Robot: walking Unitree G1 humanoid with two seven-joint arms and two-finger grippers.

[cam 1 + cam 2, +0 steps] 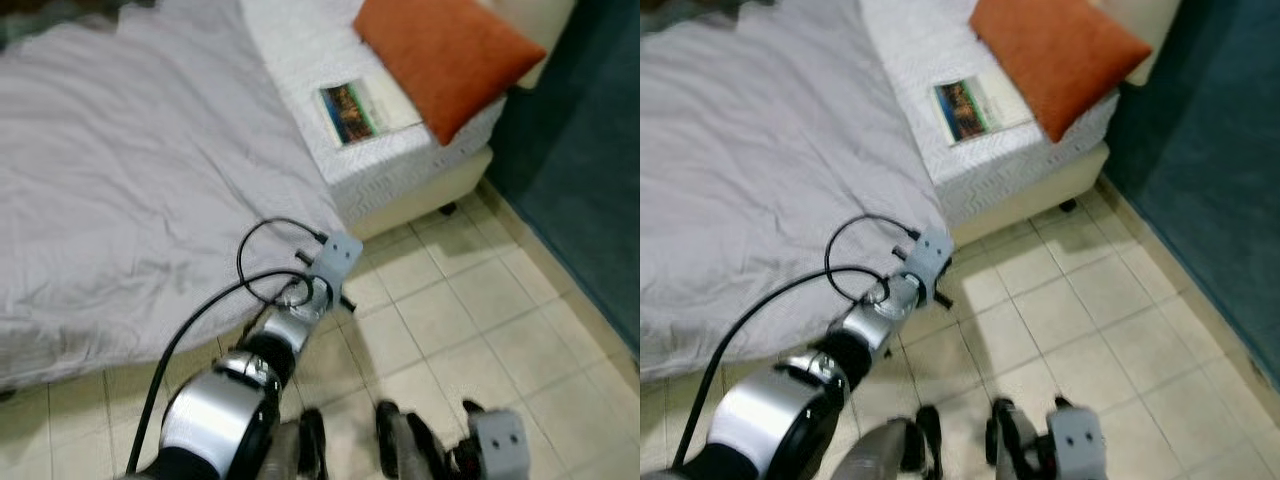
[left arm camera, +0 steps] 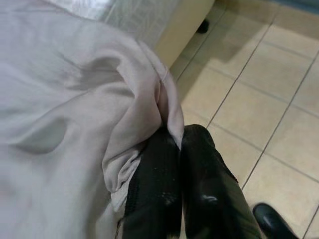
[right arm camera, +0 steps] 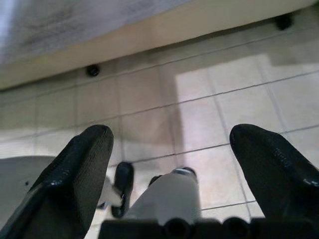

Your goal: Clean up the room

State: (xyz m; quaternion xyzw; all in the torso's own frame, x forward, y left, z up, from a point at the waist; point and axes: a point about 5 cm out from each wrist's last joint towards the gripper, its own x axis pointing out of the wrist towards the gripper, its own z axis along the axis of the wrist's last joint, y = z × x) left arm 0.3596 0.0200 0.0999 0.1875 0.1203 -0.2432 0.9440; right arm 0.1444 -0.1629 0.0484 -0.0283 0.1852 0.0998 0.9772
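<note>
A pale grey bedsheet drapes over the bed and hangs down toward the tiled floor. My left gripper is shut on the sheet's hanging corner, with the cloth bunched over its black fingers. In the eye views the left arm reaches out to the sheet's lower edge beside the bed's corner. My right gripper hangs low over the tiles, open, with nothing between its fingers. An orange pillow and a booklet lie on the bare white mattress.
The bed base stands on small dark feet. Beige floor tiles stretch to the right. A dark teal wall borders them on the far right. My own legs show at the bottom.
</note>
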